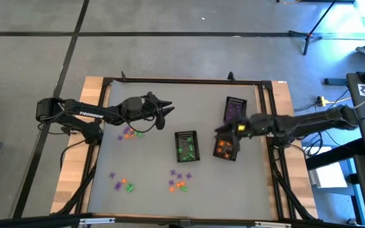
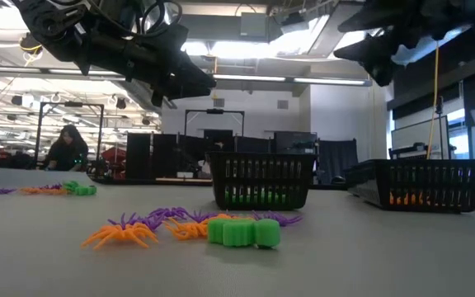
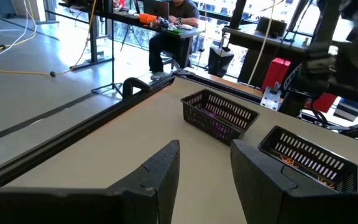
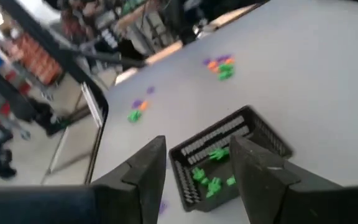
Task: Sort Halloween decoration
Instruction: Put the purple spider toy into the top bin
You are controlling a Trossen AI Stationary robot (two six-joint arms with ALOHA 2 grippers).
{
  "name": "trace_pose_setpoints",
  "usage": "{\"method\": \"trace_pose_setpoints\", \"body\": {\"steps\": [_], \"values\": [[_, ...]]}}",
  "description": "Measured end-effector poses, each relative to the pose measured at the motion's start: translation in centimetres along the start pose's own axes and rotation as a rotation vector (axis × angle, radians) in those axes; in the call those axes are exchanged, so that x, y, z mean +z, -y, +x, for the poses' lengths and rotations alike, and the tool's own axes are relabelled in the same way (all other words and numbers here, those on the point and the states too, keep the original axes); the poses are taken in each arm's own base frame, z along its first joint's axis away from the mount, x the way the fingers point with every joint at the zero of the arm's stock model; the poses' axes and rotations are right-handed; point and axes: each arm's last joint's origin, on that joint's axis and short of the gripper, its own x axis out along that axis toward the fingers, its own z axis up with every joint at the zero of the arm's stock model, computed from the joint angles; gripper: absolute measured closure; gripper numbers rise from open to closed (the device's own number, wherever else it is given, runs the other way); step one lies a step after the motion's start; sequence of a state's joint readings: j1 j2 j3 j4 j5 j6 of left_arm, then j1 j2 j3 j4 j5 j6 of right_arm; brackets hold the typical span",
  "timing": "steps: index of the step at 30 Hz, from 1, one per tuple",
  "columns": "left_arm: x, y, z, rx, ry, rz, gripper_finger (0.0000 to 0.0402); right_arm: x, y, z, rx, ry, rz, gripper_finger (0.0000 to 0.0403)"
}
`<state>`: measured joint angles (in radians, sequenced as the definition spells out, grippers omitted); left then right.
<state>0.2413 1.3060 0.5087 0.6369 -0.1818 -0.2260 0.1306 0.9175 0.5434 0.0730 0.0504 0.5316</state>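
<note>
The trinkets still loose lie in three small heaps on the grey table [image 1: 144, 161]: one heap [image 1: 130, 133] just below the left gripper [image 1: 163, 114], a second [image 1: 122, 184] near the front-left corner, a third [image 1: 180, 182] in front of the middle basket. The left gripper hangs raised above the table with its fingers spread and nothing between them, pointing toward the baskets; the nearest heap sits just back and to the side of its tips, so the left arm is clearly the closer one for that pile, a short drop and a pull-back by my reckoning. The right gripper [image 1: 222, 130] hovers over the orange basket, also parted and empty as far as the wrist view shows, well apart from any loose heap; the front-centre heap is the one it could reach soonest. The pieces are too tiny to give a long axis; in the low view the spiders [image 2: 122, 233] sprawl flat and a chunky green piece [image 2: 243, 232] lies beside them. Containers: the middle basket [image 1: 187, 146] holds green pieces, the basket [image 1: 227, 149] under the right gripper holds orange, and the far basket [image 1: 235, 108] holds purple. All three baskets stand upright, long sides running away from the front edge.
</note>
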Motion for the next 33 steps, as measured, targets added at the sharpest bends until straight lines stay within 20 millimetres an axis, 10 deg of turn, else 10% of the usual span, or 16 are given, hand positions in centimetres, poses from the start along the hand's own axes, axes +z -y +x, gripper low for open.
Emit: {"method": "trace_pose_setpoints", "body": {"steps": [18, 33], "values": [[0.0, 0.0, 0.0, 0.000, 0.000, 0.000, 0.0266, -8.6, -8.6, 11.3, -0.036, -0.236, -0.375, 0.0228], [0.0, 0.0, 0.0, 0.000, 0.000, 0.000, 0.0266, -11.6, -11.1, 13.5, 0.015, -0.225, -0.355, 0.0228]]}}
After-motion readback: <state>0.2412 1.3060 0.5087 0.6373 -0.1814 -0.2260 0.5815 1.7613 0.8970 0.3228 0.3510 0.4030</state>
